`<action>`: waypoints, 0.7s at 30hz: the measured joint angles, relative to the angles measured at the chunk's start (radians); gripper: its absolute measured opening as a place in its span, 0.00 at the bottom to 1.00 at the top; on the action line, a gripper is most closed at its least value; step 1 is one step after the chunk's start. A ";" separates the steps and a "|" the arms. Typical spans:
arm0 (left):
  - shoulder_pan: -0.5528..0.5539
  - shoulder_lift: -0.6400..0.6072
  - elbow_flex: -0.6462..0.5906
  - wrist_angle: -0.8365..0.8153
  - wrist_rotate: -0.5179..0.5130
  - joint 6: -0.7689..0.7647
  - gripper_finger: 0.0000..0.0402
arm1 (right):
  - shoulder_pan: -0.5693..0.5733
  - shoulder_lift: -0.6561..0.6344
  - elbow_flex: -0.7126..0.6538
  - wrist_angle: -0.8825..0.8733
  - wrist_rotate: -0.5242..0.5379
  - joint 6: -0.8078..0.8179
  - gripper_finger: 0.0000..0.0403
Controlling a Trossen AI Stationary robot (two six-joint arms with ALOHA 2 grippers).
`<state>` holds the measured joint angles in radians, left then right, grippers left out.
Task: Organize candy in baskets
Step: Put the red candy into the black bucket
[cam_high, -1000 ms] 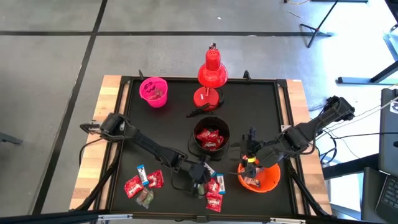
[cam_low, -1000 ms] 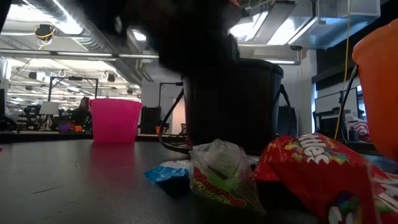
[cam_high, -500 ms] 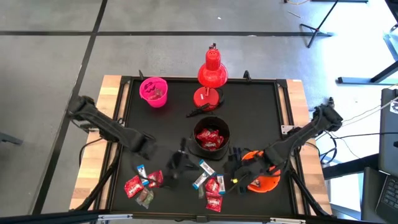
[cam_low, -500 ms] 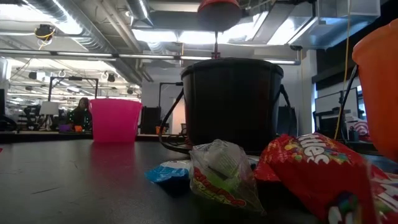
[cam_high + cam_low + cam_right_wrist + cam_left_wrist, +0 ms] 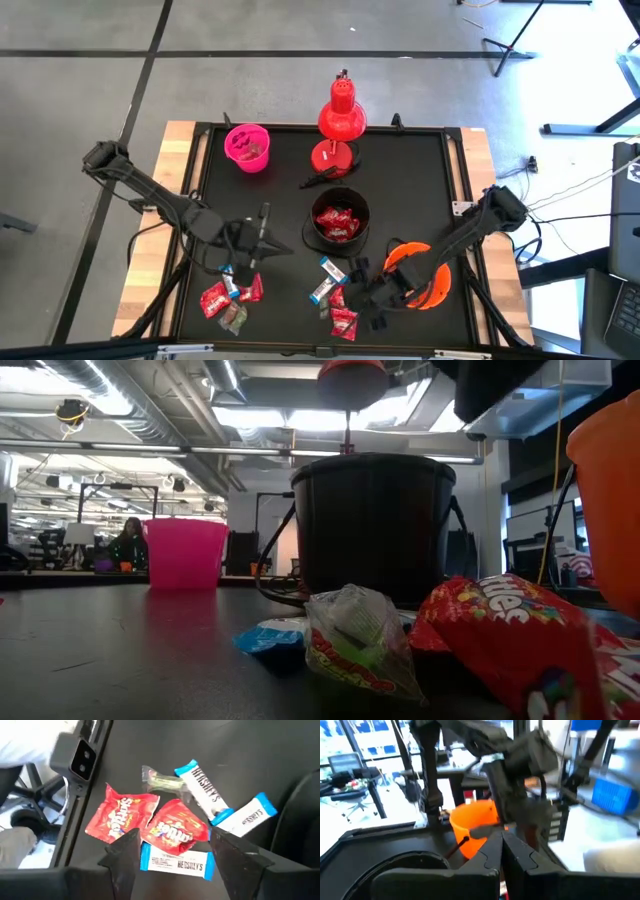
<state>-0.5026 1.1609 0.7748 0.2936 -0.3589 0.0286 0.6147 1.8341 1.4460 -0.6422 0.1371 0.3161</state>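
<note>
In the high view, wrapped candy lies in two clusters near the table's near edge: one [image 5: 230, 295] to the left and one [image 5: 335, 292] to the right. The black basket [image 5: 338, 222] holds red candy. The pink basket [image 5: 247, 147] stands far left, and the orange basket [image 5: 422, 277] near right. My right gripper [image 5: 362, 295], open [image 5: 174, 839], hovers over the right cluster, where red Skittles packs [image 5: 120, 817] and white-and-blue Hershey's bars [image 5: 175, 862] lie flat. My left gripper [image 5: 260, 235] is shut [image 5: 501, 842], above the table left of the black basket.
A red desk lamp [image 5: 340, 120] stands at the far edge with its round base [image 5: 332, 158] behind the black basket. The low view shows candy [image 5: 360, 635] close to the lens and bare black table between the pink basket [image 5: 185, 553] and the black basket [image 5: 375, 525].
My left gripper has drawn back from the right candy cluster toward the table's left, clearing the black basket's front in the low view. My right gripper has moved from over the orange basket leftward to above that cluster. Two white-and-blue bars there have not shifted.
</note>
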 joint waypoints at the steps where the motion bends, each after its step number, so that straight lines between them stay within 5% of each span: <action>1: 0.000 -0.012 -0.019 0.028 0.000 -0.001 0.00 | 0.000 0.013 0.000 0.008 0.000 -0.001 0.59; 21: -0.012 -0.040 -0.044 0.055 0.011 -0.029 0.00 | 0.000 0.211 0.001 0.071 -0.004 0.020 0.59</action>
<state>-0.5150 1.1206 0.7303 0.3485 -0.3483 0.0000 0.6147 2.0447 1.4467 -0.5717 0.1329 0.3361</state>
